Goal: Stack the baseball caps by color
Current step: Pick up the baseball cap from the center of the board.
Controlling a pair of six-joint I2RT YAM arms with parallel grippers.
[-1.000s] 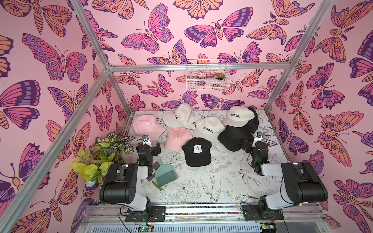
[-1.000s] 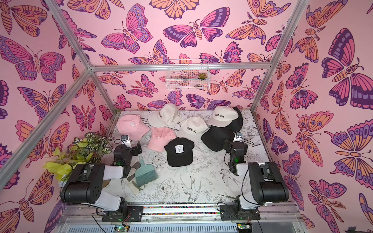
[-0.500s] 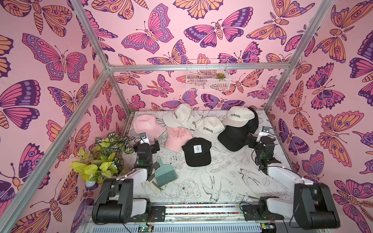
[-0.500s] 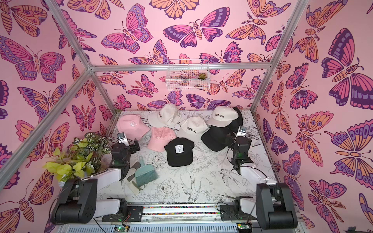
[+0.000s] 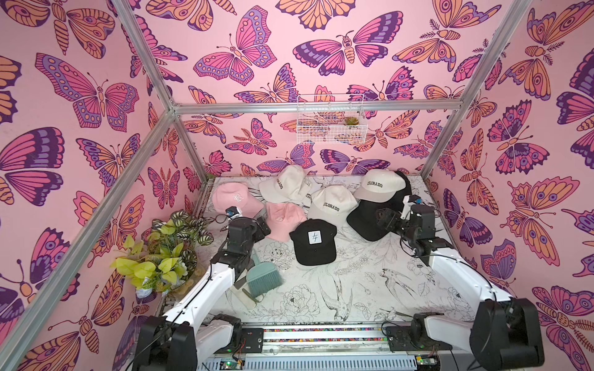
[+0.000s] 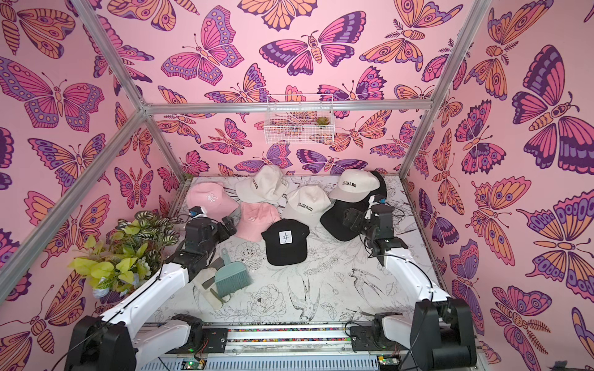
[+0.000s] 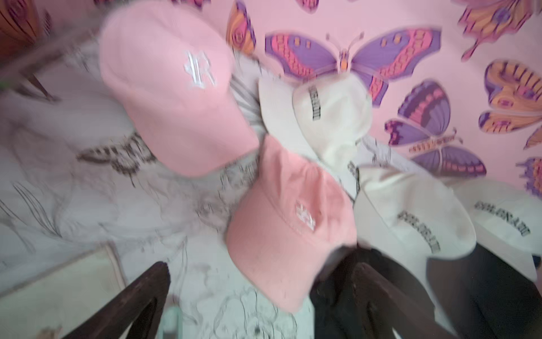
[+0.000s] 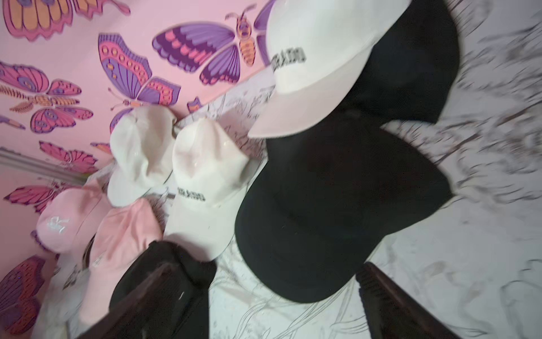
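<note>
Floral tabletop [image 5: 369,289] carries patched black cap [image 5: 314,253], brim toward near edge.

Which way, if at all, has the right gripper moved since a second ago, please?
Yes: the right gripper has moved away from the base rail, and it now overlaps the plain black cap.

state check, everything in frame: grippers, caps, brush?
Left gripper: open, empty.
Right gripper: open, empty.
Back pink cap: crown up, unstacked.
Front pink cap: crown up, unstacked.
Back cream cap: crumpled, unstacked.
Middle cream cap: unstacked.
Right cream cap: resting on plain black cap.
Plain black cap: partly covered.
Patched black cap: unstacked.
Brush: lying flat.
</note>
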